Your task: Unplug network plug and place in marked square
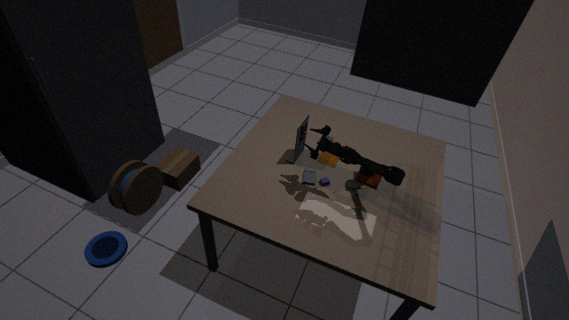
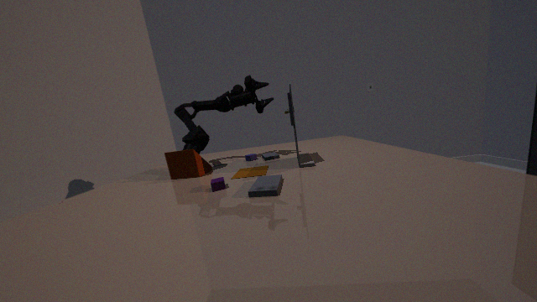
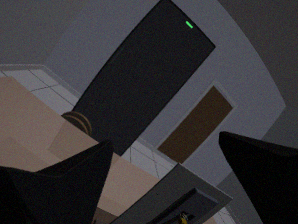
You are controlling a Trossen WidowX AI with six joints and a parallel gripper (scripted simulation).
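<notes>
The upright panel stands on the table, with a dark socket housing on its face. A small yellowish plug sits at the socket; its tab is too small to make out. My gripper is wide open and empty, tilted, a short way in front of the panel. In the exterior view its tips are higher than the plug. In the wrist view the plug is at the bottom edge, partly cut off. The orange-yellow marked square lies on the table, below the gripper and back from the panel.
An orange-red block is by the arm's base. A grey slab and a purple cube lie on one side of the square; another grey slab and purple cube lie on the other.
</notes>
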